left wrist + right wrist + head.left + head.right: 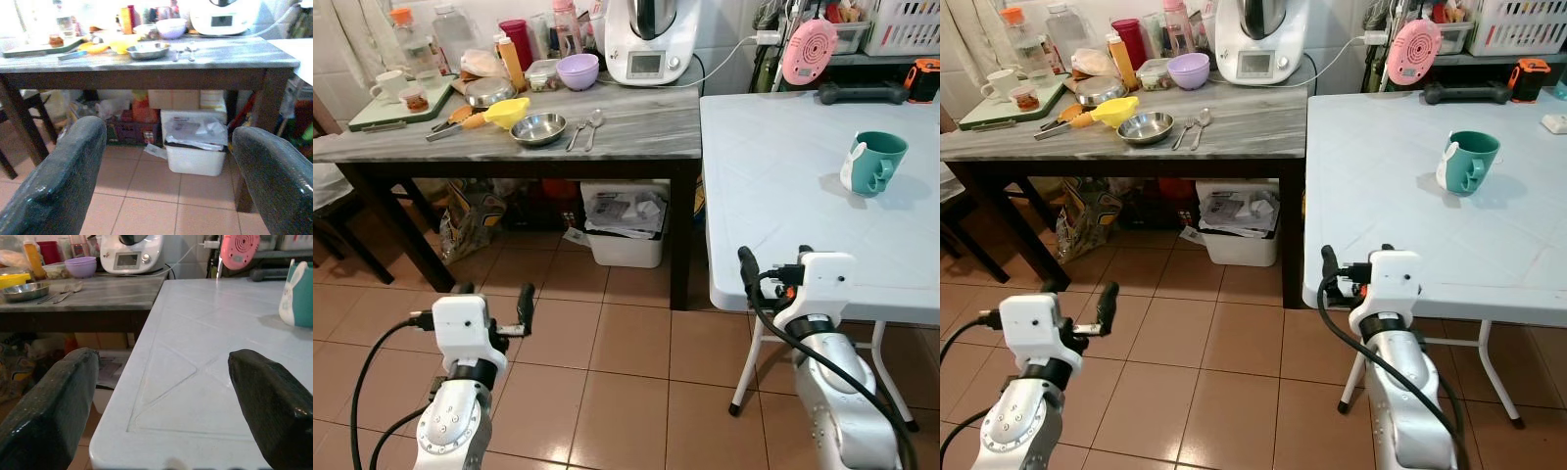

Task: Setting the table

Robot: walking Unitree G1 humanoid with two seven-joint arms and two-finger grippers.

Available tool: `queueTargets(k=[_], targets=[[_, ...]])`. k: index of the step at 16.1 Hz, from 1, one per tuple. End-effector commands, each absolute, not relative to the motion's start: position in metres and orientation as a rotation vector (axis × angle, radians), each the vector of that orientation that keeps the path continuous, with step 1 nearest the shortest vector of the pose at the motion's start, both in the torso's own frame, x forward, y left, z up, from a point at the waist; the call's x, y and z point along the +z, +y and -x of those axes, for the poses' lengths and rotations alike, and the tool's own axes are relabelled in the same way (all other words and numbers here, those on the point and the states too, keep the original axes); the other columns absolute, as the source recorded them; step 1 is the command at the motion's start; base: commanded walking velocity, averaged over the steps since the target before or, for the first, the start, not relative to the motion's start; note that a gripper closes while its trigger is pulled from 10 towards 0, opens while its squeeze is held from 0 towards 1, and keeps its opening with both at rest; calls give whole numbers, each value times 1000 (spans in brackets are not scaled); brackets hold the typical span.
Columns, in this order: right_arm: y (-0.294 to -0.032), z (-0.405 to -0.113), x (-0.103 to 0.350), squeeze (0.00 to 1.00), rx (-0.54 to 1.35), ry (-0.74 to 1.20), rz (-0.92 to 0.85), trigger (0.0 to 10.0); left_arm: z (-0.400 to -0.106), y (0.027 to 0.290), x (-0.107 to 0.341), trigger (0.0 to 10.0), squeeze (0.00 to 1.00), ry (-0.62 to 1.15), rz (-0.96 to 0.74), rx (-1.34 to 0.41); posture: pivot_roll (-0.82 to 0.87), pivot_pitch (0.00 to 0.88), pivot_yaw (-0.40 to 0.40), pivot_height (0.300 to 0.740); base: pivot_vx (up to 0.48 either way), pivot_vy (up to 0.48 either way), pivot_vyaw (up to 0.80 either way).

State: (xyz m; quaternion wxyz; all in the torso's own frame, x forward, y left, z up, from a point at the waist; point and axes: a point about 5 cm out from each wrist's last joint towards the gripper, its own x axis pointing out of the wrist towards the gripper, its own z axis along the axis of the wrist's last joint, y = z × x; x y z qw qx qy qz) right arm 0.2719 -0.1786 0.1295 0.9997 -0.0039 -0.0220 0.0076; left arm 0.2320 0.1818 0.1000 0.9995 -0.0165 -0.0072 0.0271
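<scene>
Two desks ahead: grey stone desk (636, 127) far left, white folding desk (783, 176) right. On the stone desk, steel bowl (537, 128) with fork and spoon (585, 128) just beside it, among a purple bowl (578, 70), yellow funnel (506, 112) and bottles. On the white desk, a teal mug (873, 163), far right. Left gripper (494, 304) high over the floor, fingers spread wide, holding nothing. Right gripper (773, 266) at the white desk's near edge, fingers likewise wide and empty. Likely hazards: clipping that edge while turning; nudging the crowded neighbours when reaching; thin cutlery slipping from broad fingers.
</scene>
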Motion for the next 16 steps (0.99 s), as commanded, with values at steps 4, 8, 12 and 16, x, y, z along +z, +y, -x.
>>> queueTargets(k=[4, 8, 12, 16], targets=[[-181, -270, 119, 0, -44, -1, -29, 10000, -232, 191, 102, 10000, 0, -26, 56, 136, -137, 17, 97, 740, 0, 0, 0], [-180, -270, 122, 0, -38, -21, 30, 10000, -233, 189, 103, 10000, 0, -31, 40, 121, -143, 19, 102, 740, 0, 0, 0], [-181, -273, 120, 0, -45, 7, 29, 10000, -235, 185, 103, 10000, 0, -21, 30, 92, -143, 20, 104, 740, 0, 0, -758], [-177, -275, 121, 0, -28, -10, 16, 10000, -236, 180, 104, 10000, 0, -26, 35, 54, -140, 23, 105, 740, 0, 0, -497]])
